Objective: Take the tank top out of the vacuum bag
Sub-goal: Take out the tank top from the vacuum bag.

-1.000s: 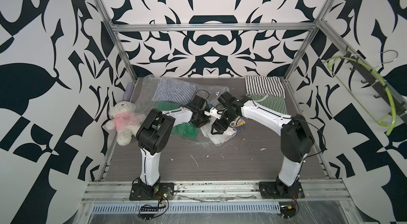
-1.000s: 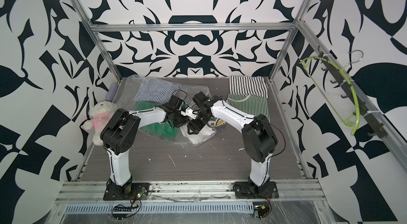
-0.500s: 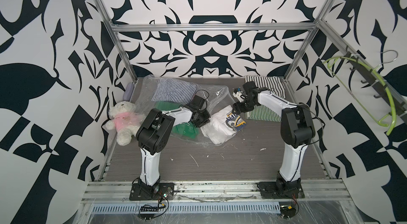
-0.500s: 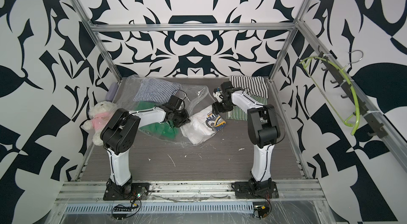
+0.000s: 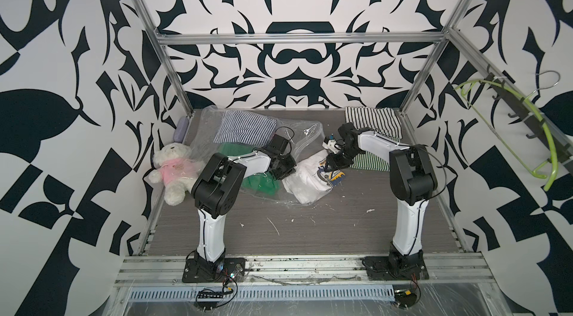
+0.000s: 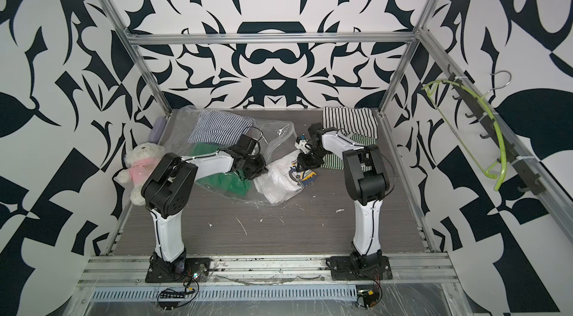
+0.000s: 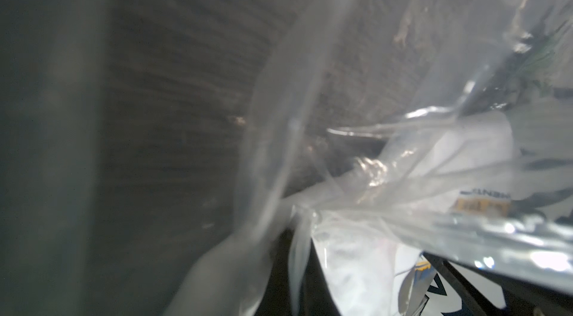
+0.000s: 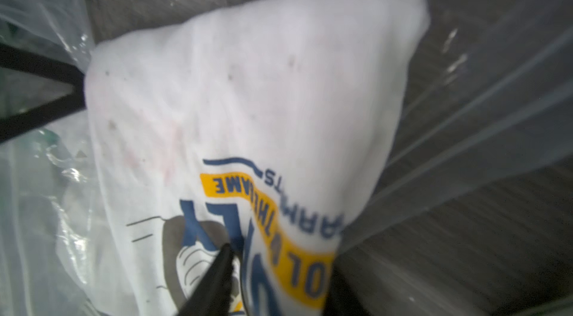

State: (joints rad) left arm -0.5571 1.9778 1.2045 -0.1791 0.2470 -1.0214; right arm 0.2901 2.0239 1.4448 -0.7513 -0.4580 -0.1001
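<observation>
- Inside, bag (image 5: 305, 131) at far left holds striped cloth (image 5: 245, 126), green cloth (image 5: 259, 182); white top (image 5: 310, 182) sticks partly out onto bench (image 5: 310, 237).
- Right fingers (image 5: 330, 165) pinch top's print; left fingers (image 5: 283, 171) clenched, tips hidden under bag.

A teddy bear (image 5: 173, 171) lies well left of the left gripper (image 5: 283, 171); folded striped cloth (image 5: 373, 120) sits just behind the right gripper (image 5: 328, 168).

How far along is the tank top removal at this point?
Done: white tank top lies partly outside the vacuum bag. In hand: left pincer pinches the plastic, right pincer grips the print. Left: pulling it fully clear; plastic covers its near end.
</observation>
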